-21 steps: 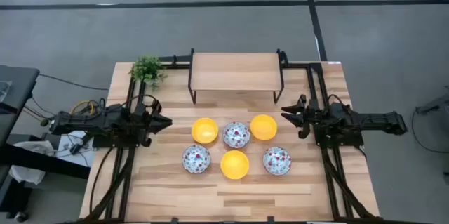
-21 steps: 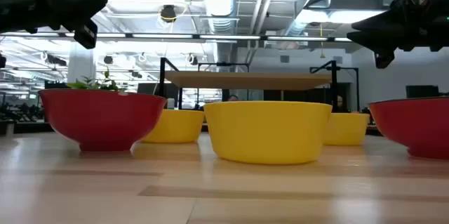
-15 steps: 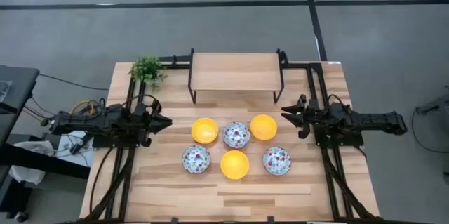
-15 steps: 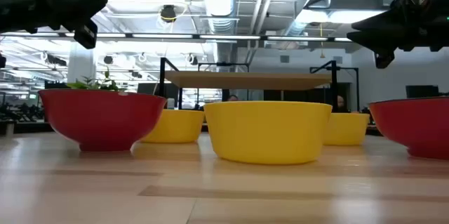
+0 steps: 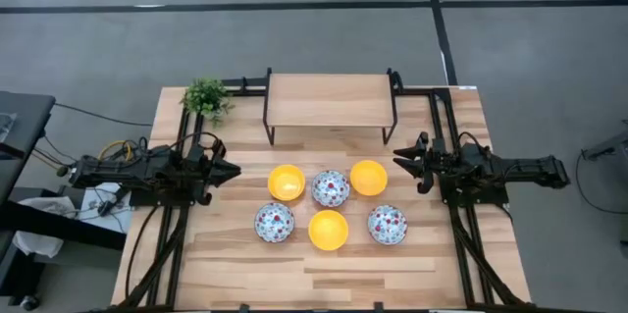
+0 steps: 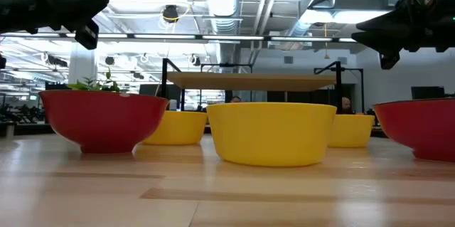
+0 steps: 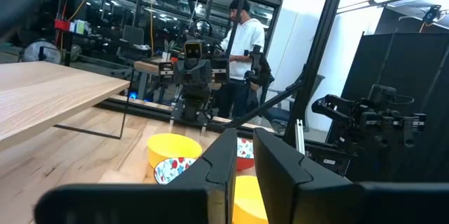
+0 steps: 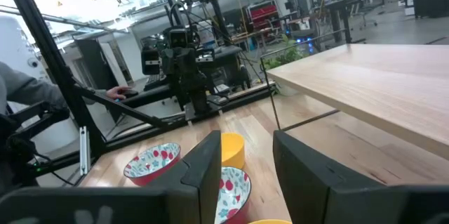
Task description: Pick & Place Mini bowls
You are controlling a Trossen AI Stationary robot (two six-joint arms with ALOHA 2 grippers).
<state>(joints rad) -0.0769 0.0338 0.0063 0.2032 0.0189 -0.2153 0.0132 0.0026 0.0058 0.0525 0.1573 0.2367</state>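
Observation:
Six mini bowls stand on their bases in two rows mid-table. The far row is a yellow bowl [image 5: 287,182], a patterned bowl [image 5: 331,188] and a yellow bowl [image 5: 368,178]. The near row is a patterned bowl [image 5: 274,222], a yellow bowl [image 5: 328,230] and a patterned bowl [image 5: 387,224]. From table height the patterned bowls show red outsides [image 6: 103,120]. My left gripper [image 5: 235,169] hovers left of the bowls, narrowly open [image 7: 245,147]. My right gripper [image 5: 396,159] hovers right of them, open [image 8: 247,154]. Neither touches anything.
A wooden shelf on a black frame [image 5: 329,100] stands at the far edge, with a small potted plant [image 5: 206,97] at the far left corner. Bare wood [image 5: 324,274] lies in front of the bowls. A person [image 7: 242,38] stands beyond the table, and a sleeve [image 8: 28,94] shows nearby.

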